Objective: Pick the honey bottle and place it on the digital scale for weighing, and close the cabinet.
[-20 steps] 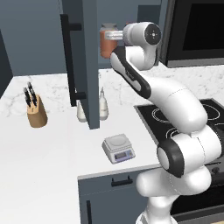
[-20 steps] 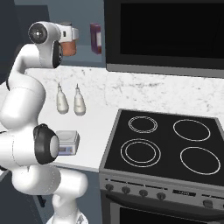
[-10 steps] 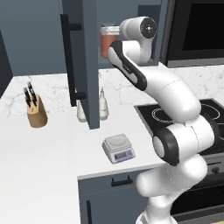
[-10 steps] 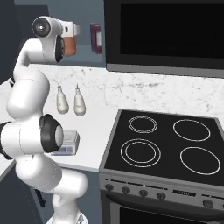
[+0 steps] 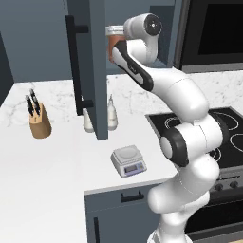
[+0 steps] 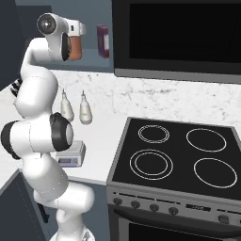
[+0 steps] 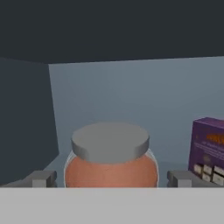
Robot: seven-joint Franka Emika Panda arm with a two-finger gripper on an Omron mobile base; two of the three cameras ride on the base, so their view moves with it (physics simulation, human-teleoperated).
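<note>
The gripper (image 7: 111, 179) stands wide open, holding nothing, one fingertip (image 7: 40, 178) on either side of the honey bottle (image 7: 111, 159), which sits between them inside the cabinet (image 5: 90, 57). Beyond the far fingertip stands a purple box (image 7: 208, 151).

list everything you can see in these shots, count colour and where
honey bottle: 1, orange-brown with grey lid, inside the cabinet, between the open fingers
purple box: 1, purple, beside the bottle
cabinet: 1, dark grey-blue, door open, black bar handle
digital scale: 1, light grey, counter front
shaker bottles: 2, white, counter by backsplash
knife block: 1, wooden, black-handled knives, counter left
stove: 1, black, four rings
gripper: 1, open, at the bottle
</note>
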